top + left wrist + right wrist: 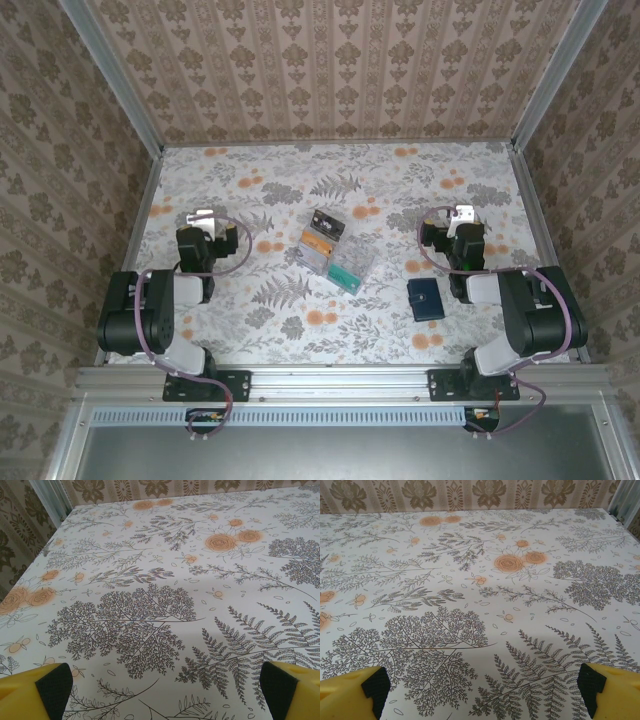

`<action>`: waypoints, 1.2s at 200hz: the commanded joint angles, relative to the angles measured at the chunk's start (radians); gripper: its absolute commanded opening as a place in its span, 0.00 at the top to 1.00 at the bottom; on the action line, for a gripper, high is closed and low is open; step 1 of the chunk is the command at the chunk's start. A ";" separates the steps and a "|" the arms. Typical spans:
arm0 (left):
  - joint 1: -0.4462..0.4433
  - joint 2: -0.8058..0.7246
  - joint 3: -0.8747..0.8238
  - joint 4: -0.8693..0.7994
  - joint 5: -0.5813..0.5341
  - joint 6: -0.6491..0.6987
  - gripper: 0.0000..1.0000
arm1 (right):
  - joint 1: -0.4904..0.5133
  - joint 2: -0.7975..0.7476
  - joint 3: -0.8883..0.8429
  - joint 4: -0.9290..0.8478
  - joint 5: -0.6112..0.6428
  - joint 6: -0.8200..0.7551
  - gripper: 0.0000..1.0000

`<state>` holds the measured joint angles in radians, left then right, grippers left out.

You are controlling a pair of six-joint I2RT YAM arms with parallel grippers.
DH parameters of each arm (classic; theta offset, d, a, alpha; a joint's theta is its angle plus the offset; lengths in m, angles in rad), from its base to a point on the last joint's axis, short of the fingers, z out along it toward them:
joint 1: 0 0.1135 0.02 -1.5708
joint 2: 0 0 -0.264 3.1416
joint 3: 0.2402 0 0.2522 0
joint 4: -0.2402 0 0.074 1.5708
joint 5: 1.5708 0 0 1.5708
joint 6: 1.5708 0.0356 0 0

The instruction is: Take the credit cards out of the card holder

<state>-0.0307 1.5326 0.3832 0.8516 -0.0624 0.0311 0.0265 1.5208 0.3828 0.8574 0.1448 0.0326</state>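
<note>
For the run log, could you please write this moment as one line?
left tool open | right tool open | credit cards in the clear card holder | dark blue wallet lying apart

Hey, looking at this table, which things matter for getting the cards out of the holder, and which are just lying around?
For the job: card holder; credit cards, in the holder mid-table; left gripper; right gripper.
Just there: floral table cover; patterned walls.

Tabletop (300,330) covered in white floral print, grey ferns, orange roses; damask wallpaper (330,70) on three surrounding walls; aluminium rail (340,378) along table's near edge
</note>
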 commanded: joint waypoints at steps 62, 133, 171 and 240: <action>0.002 -0.139 0.005 -0.087 -0.102 -0.014 0.00 | -0.003 -0.110 0.013 -0.072 0.020 0.025 0.00; 0.006 -0.510 0.266 -0.938 -0.317 -0.337 0.00 | -0.009 -0.404 0.381 -1.015 0.281 0.452 0.00; 0.014 -0.534 0.414 -1.242 -0.156 -0.478 0.00 | -0.014 -0.346 0.603 -1.366 0.029 0.504 0.00; -0.113 -0.506 0.326 -1.215 0.145 -0.620 0.00 | 0.057 -0.301 0.478 -1.177 -0.528 0.733 0.00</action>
<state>-0.0780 1.0065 0.7387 -0.3222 -0.0235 -0.5022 0.0372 1.1858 0.9077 -0.3546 -0.1593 0.6228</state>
